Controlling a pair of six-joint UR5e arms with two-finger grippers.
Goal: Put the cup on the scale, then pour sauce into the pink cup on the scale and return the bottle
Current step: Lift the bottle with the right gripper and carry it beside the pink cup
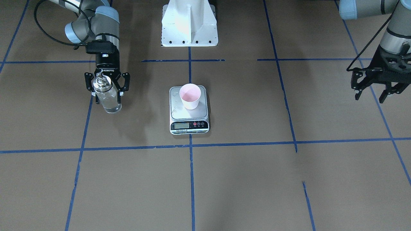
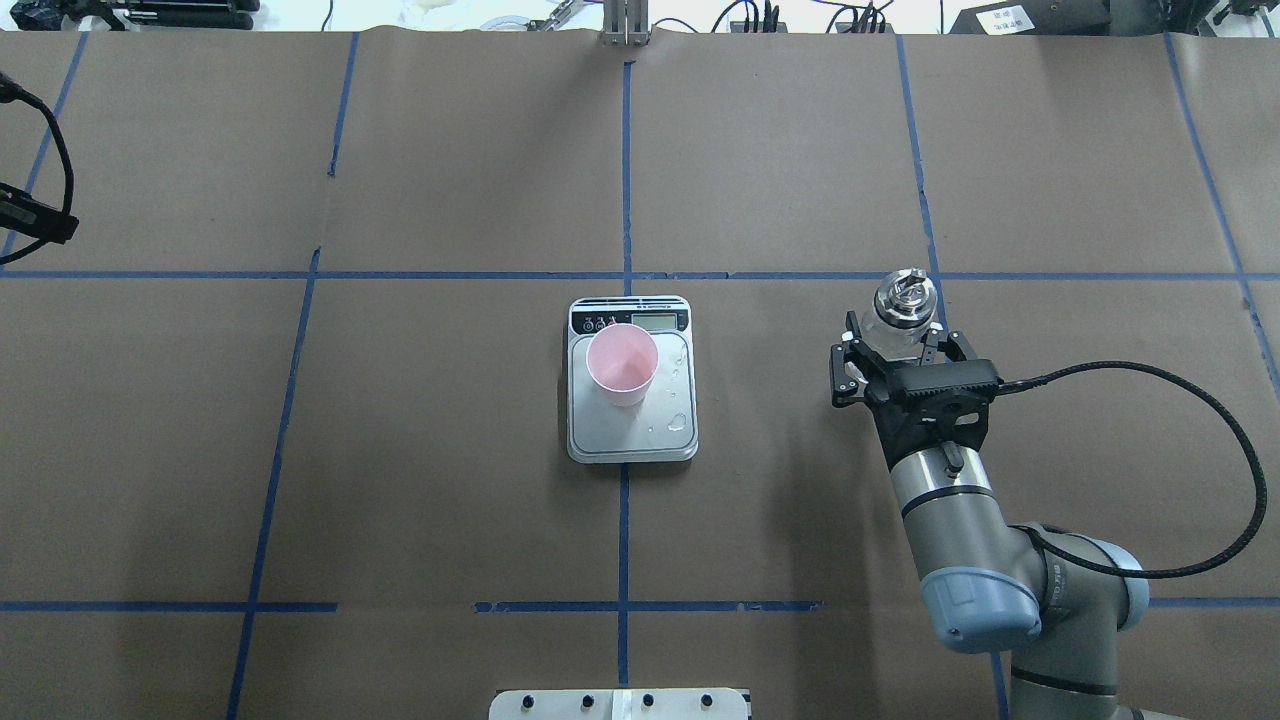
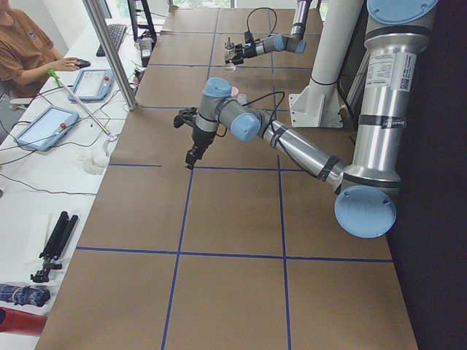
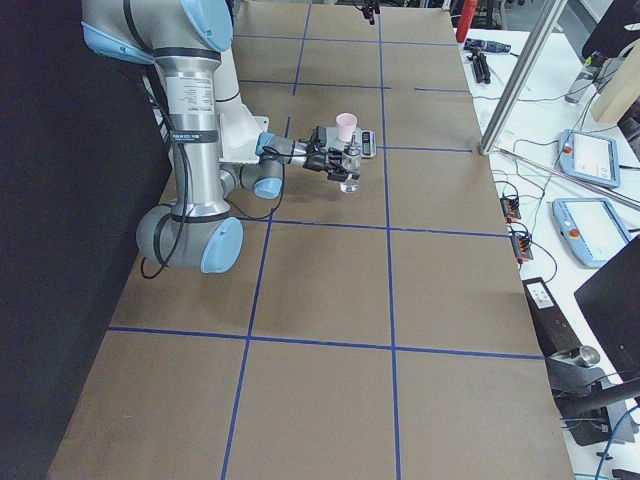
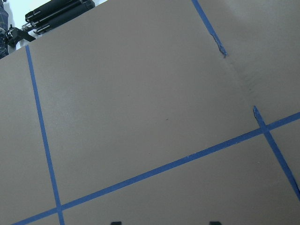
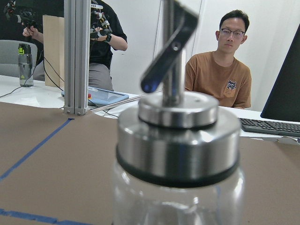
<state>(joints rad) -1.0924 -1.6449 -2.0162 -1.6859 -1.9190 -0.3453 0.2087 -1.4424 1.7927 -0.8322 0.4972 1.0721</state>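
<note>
1 cup (image 1: 190, 95), 1 scale (image 1: 179, 112), 2 bottles (image 1: 109, 100). 2 grippers: right gripper (image 1: 107, 92), left gripper (image 1: 369, 97). 2 people: person in brown shirt (image 6: 220, 75), person in black shirt (image 6: 102, 44). 2 tablets: near tablet (image 4: 606, 230), far tablet (image 4: 590, 155). 1 white mount (image 1: 189, 25).

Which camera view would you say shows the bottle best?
The exterior front-facing view: the whole bottle, cap to base, with its clear liquid. The right wrist view shows only cap, spout and upper body, close up; overhead shows the cap from above; exterior right shows it tiny; exterior left barely; left wrist, nothing.
</note>
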